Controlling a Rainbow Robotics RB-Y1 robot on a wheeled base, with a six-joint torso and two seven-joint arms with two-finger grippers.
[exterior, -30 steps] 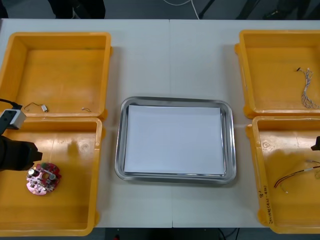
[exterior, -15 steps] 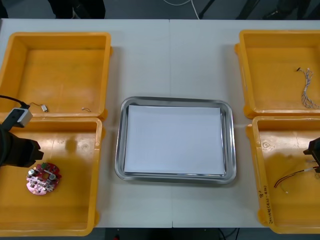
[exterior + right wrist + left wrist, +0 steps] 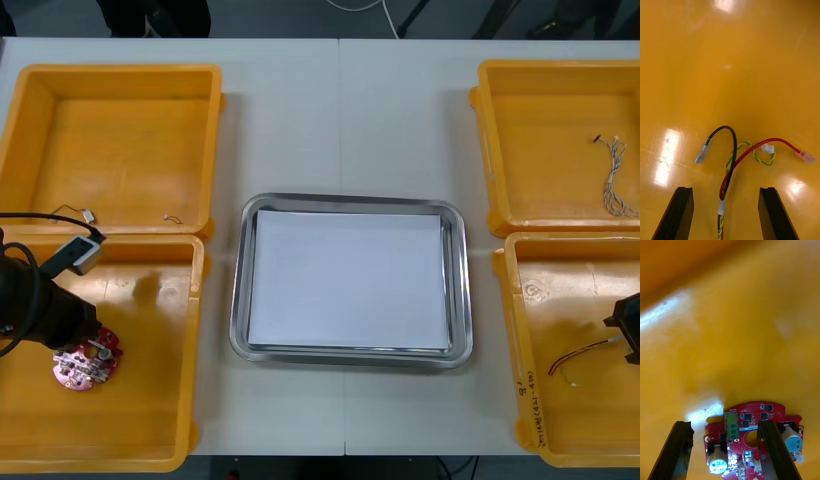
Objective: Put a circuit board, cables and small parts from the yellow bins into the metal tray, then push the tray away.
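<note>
Circuit board (image 3: 86, 362) lies in the near-left yellow bin (image 3: 150, 425). My left gripper (image 3: 724, 425) has just slid over it, fingers wide, gripping nothing. Right gripper (image 3: 725, 190) came in too, open astride the red and yellow cable (image 3: 777, 139). Metal tray (image 3: 238, 290) holds nothing yet; both grasps look imminent.

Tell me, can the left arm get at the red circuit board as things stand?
Probably yes. The left gripper is open right over the circuit board in the near left yellow bin, and nothing lies on it. One finger stands over the board, so a small shift may be needed.
</note>
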